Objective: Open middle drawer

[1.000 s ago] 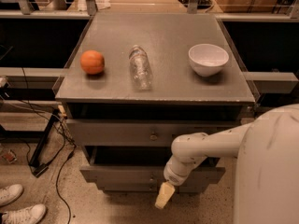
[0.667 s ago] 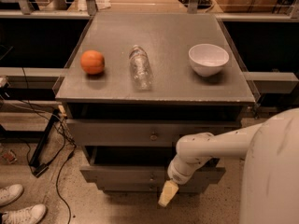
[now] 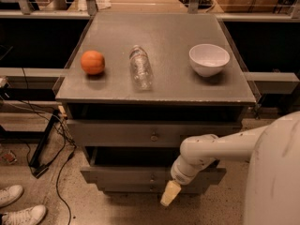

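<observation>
1. The robot's white body (image 3: 276, 172) fills the lower right corner. Its one arm (image 3: 220, 144) reaches leftward from it, across the front of the cabinet.
2. Two white shoes (image 3: 21, 215) lie on the floor at the lower left.
3. The single gripper (image 3: 170, 193) hangs from the end of the arm, its pale tip pointing down and to the left. From this angle I cannot tell whether it is open or closed.
4. The middle drawer (image 3: 117, 174) stands pulled out from the cabinet, with a dark gap showing above its front. Its small knob (image 3: 152, 177) lies just left of and slightly above the gripper. The gripper's tip reaches past the drawer's lower edge, right of centre. Whether it touches the drawer front is not clear.
5. There are three drawers: the top drawer (image 3: 112, 134) above, the middle one, and the lowest drawer (image 3: 126, 188) just beneath it. Each has one knob.
6. On the cabinet top (image 3: 168, 32) are one orange (image 3: 93, 62) at the left, one clear bottle (image 3: 140, 67) lying on its side in the middle, and one white bowl (image 3: 209, 59) at the right. All three are well apart.
7. Since a second ago, the arm and gripper have shifted a little to the right. The middle drawer stands out as far as before, and the three things on top have not moved.
</observation>
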Robot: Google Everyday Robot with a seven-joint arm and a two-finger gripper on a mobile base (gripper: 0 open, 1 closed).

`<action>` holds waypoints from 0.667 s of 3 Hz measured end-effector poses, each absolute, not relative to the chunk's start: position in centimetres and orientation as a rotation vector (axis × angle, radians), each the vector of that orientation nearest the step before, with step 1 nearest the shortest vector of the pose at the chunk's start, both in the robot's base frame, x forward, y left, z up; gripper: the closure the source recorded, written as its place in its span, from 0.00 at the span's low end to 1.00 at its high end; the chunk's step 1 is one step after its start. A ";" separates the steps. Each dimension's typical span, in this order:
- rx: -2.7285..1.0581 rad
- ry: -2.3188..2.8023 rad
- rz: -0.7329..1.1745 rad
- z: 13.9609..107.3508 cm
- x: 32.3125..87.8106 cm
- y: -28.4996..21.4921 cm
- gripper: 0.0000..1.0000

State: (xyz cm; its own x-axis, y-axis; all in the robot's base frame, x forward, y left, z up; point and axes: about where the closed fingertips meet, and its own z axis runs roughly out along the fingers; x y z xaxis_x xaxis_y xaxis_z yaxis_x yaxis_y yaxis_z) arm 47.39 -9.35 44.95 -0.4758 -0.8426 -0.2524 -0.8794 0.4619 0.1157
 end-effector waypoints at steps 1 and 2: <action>-1.499 2.532 0.340 44.9 48.2 -9.2 0.00; -1.469 2.521 0.329 44.9 49.6 -9.2 0.00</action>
